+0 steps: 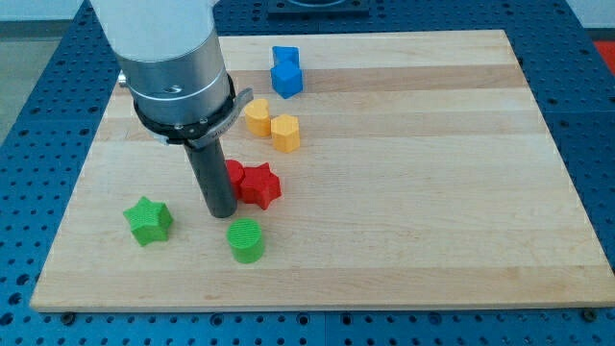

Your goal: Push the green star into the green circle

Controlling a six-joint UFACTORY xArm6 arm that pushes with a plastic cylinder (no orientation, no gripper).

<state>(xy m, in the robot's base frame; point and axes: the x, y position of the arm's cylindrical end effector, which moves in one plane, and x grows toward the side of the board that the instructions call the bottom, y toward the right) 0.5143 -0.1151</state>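
The green star (pixel 148 220) lies on the wooden board (pixel 404 173) at the view's lower left. The green circle (pixel 246 240), a short cylinder, stands to the star's right, a little lower in the view. My tip (pixel 222 212) rests on the board between them, right of the star and just above and left of the green circle. It touches neither green block. The rod hides part of a red block behind it.
A red star (pixel 259 185) and a second red block (pixel 233 174) lie just right of the rod. Two yellow blocks (pixel 257 116) (pixel 285 132) sit above them. Two blue blocks (pixel 286 73) sit near the board's top edge.
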